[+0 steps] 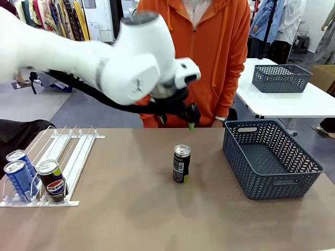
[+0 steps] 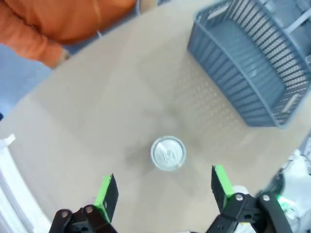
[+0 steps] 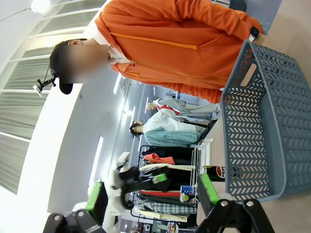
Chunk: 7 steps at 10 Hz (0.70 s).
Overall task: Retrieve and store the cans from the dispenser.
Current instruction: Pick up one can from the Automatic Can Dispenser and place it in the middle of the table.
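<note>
Can (image 1: pixel 181 163): upright at table (image 1: pixel 131 219) centre, apart from basket (image 1: pixel 277 185).
Left hand (image 2: pixel 163 183): open, empty, above can.
Right hand (image 3: pixel 151 194): open, empty.
Dispenser (image 1: pixel 82 154): three cans (image 1: pixel 52 180), near-left corner.

The black can (image 1: pixel 52 182) in the dispenser (image 1: pixel 78 157), by the tabletop's left edge, showed the word PEPSI with its logo. Lettering on the blue cans (image 1: pixel 20 178) was too small to read.

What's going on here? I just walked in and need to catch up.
The robot's left hand hangs open right above a black can that stands upright mid-table, not touching it. Two blue cans and a Pepsi can sit at the front lip of the dispenser. The blue-grey basket stands to the right, and a person in an orange hoodie stands at the far side.
</note>
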{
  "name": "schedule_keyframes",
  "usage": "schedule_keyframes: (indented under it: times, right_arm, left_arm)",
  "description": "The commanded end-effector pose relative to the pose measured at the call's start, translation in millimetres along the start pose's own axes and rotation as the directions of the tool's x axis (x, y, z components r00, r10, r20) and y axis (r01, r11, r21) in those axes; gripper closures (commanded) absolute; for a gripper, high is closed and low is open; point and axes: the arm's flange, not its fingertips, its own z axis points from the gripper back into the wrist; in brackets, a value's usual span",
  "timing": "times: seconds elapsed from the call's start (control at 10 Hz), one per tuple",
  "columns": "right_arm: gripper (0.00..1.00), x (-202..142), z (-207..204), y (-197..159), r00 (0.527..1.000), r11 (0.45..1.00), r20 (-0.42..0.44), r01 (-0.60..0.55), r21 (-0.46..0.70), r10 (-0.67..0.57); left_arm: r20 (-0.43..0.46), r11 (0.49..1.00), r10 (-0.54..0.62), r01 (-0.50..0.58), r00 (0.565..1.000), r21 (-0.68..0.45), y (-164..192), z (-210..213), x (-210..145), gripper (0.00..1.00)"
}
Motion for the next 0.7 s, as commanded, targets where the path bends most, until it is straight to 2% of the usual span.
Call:
schedule_keyframes:
  times: [0.0, 0.2, 0.3, 0.4, 0.5, 0.6]
  right_arm:
    - [0.00, -1.3, 1.7, 5.6, 1.000, 1.000, -0.008, 0.013, 0.001, -0.013]
    - [0.00, -1.3, 1.7, 5.6, 1.000, 1.000, -0.008, 0.013, 0.001, -0.013]
    - [0.00, -1.3, 1.7, 5.6, 1.000, 1.000, -0.008, 0.013, 0.001, -0.013]
    - [0.00, -1.3, 1.7, 5.6, 1.000, 1.000, -0.008, 0.013, 0.001, -0.013]
    - [0.00, -1.3, 1.7, 5.6, 1.000, 1.000, -0.008, 0.013, 0.001, -0.013]
    - [0.00, -1.3, 1.7, 5.6, 1.000, 1.000, -0.008, 0.013, 0.001, -0.013]
  left_arm:
    - [0.045, 0.995, 0.032, -0.027, 0.998, -0.099, 49.6, 65.3, -42.1, 0.00]
    - [0.135, 0.954, 0.108, -0.064, 0.985, -0.292, 139.2, 137.4, -82.6, 0.00]
    - [0.197, 0.890, 0.098, 0.002, 0.976, -0.455, 184.1, 168.2, -113.4, 0.00]
    - [0.238, 0.844, 0.149, 0.002, 0.960, -0.537, 227.5, 190.7, -148.9, 0.00]
    - [0.290, 0.777, 0.246, -0.010, 0.925, -0.629, 274.2, 197.9, -193.1, 0.00]
    - [0.291, 0.723, 0.364, -0.071, 0.885, -0.688, 309.2, 189.7, -233.6, 0.00]
